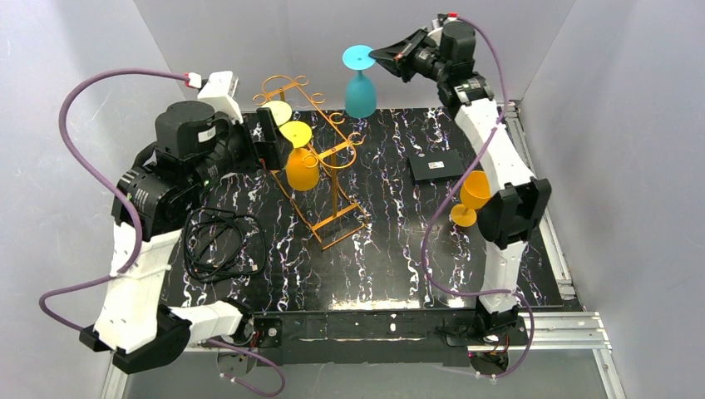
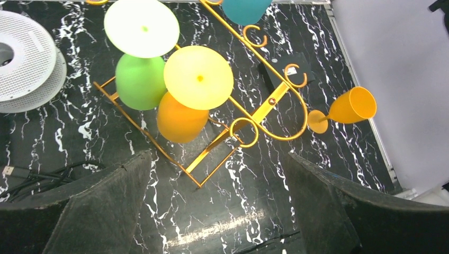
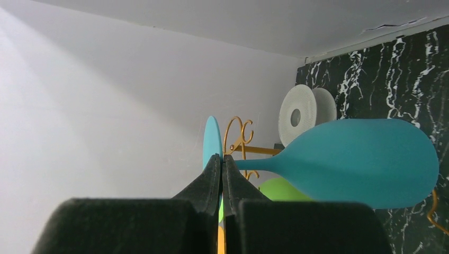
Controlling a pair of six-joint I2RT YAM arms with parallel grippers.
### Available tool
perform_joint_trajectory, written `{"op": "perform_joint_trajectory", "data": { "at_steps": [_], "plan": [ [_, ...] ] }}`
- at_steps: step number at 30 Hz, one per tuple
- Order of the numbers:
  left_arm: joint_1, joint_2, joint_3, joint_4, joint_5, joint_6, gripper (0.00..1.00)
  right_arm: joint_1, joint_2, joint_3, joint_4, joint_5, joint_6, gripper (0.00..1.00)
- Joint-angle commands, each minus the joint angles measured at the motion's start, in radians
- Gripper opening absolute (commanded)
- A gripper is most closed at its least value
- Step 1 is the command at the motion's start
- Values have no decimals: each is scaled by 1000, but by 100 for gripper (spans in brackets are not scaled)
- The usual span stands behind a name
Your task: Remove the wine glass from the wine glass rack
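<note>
The orange-gold wine glass rack (image 1: 332, 179) (image 2: 265, 108) stands mid-table. A green wine glass (image 1: 277, 112) (image 2: 140, 79) and an orange one (image 1: 302, 169) (image 2: 180, 119) hang from it, bowls down. A teal wine glass (image 1: 361, 91) (image 3: 360, 164) hangs bowl down in the air by the rack's far right end. My right gripper (image 1: 376, 56) (image 3: 221, 157) is shut on the rim of its round foot. The left gripper (image 1: 270, 137) (image 2: 218, 159) is wide open and holds nothing. It hovers at the rack's left side, close to the two hanging glasses.
Another orange glass (image 1: 474, 195) (image 2: 352, 106) stands upright at the right, near my right arm. A flat black box (image 1: 436, 166) sits behind it. A white spool (image 2: 26, 58) (image 3: 304, 114) stands at the far left. Black cables (image 1: 220, 245) coil front left.
</note>
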Motion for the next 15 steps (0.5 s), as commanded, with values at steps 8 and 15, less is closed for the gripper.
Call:
{"op": "perform_joint_trajectory", "data": {
  "at_steps": [8, 15],
  "plan": [
    [7, 102, 70, 88, 194, 16, 96, -108, -351, -198, -183, 11, -85, 1],
    [7, 199, 144, 115, 352, -14, 91, -175, -503, -281, -321, 10, -62, 1]
  ]
}}
